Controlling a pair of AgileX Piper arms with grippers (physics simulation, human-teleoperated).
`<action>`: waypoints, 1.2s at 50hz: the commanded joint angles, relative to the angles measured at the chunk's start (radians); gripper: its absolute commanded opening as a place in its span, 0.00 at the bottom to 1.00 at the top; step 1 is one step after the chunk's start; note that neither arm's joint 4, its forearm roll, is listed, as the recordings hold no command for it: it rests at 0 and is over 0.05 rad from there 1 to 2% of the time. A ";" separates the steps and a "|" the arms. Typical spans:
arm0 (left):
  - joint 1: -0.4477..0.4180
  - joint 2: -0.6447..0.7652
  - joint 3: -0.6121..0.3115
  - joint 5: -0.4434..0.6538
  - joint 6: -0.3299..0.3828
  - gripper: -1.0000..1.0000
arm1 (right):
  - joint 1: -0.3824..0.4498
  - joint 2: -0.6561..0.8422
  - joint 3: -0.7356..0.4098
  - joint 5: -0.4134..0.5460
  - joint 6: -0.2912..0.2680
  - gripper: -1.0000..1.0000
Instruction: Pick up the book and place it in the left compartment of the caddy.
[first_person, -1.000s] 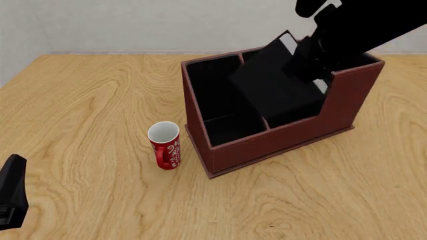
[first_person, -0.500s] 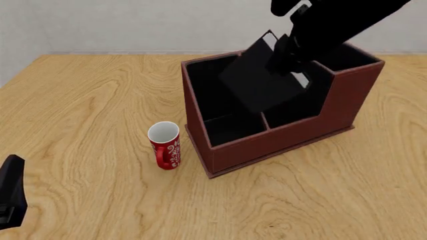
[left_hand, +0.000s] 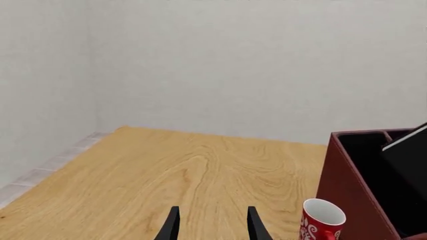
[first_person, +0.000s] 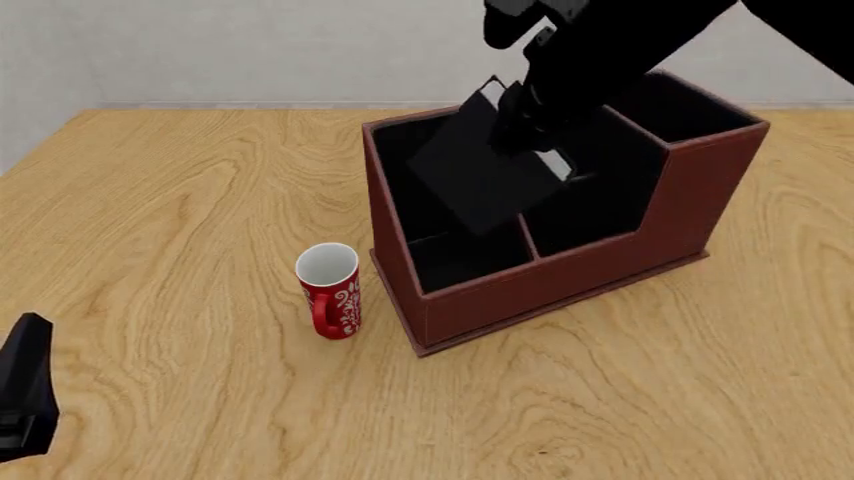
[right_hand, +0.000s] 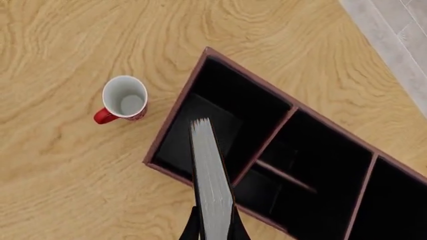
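Right gripper (right_hand: 213, 226): fingers pressed against both covers of one book (right_hand: 210, 185), pinching it at one end. Book held in the air, tilted, above the caddy (first_person: 561, 280); in the front view, lower corner hanging over the left compartment (first_person: 434, 195), not resting inside it. Seen edge-on in the right wrist view, white page edge up, positioned over the left compartment (right_hand: 220, 117) close to the divider with the middle sections.

Left gripper (left_hand: 212, 227): fingers spread apart, holding nothing, low near the table (left_hand: 187, 170), well apart from the caddy.

Count: two arms, one book, one caddy, one mug (first_person: 330, 290).

Mug: upright on the table, red with white pattern, just beside the caddy's low end, not touching.

Differences between views. Right wrist view alone: caddy's interior from above, one long section at the low end, two shorter middle sections, one end section. Front view alone: stepped, higher end of the caddy and the book's flat black cover. Left wrist view alone: spread of the left fingers; in the front view only a dark part of that arm (first_person: 24, 400) at the frame's edge.
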 joint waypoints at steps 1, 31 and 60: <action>-0.005 0.000 0.005 -0.015 0.003 1.00 | 0.013 0.049 -0.043 0.000 0.028 0.00; -0.009 0.000 0.014 -0.038 0.040 1.00 | 0.008 0.071 -0.051 0.000 0.029 0.00; -0.013 0.000 0.013 -0.031 0.039 1.00 | 0.006 0.093 -0.058 0.000 0.028 0.00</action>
